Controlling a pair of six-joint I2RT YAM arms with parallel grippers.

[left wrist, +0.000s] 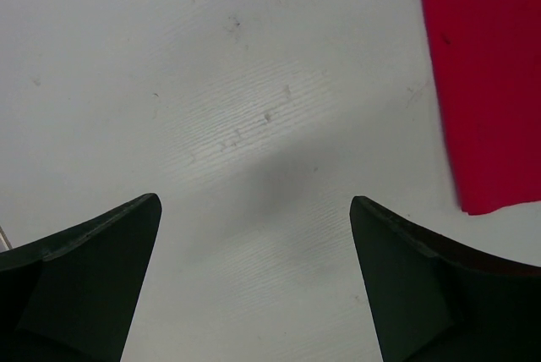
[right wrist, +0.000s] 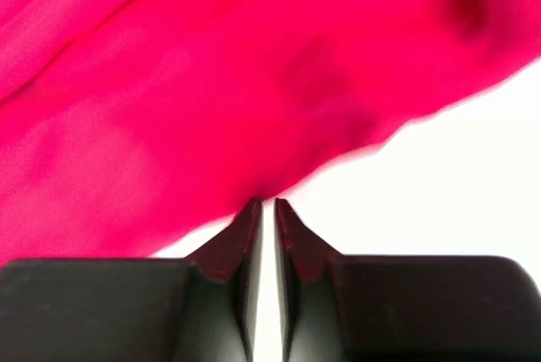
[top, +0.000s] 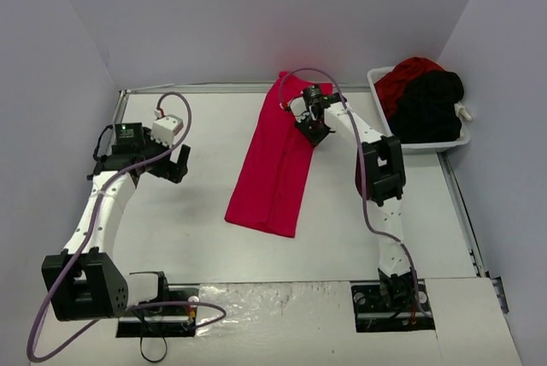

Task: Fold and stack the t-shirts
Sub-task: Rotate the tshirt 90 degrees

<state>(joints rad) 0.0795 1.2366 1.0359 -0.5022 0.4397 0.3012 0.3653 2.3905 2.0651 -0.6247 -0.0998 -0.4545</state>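
Raising the right claw (right wrist: 266, 203), nearly pressed together at the edge of the long-folded red shirt (top: 275, 161) on the worktop (top: 197, 212), could drag caught cloth and spoil the fold; the left claw (left wrist: 254, 200) hangs spread nearby.

Folded red t-shirt (top: 275, 169) lying lengthwise on the table (top: 197, 221). Right end effector (top: 314, 131) at its far right edge; left end effector (top: 178, 163) well to its left; basket (top: 427, 145) with black t-shirt (top: 432, 105) off to its right.

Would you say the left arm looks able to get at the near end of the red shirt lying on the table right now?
Probably yes. The left gripper hangs open over bare table, and nothing stands between it and the red shirt.
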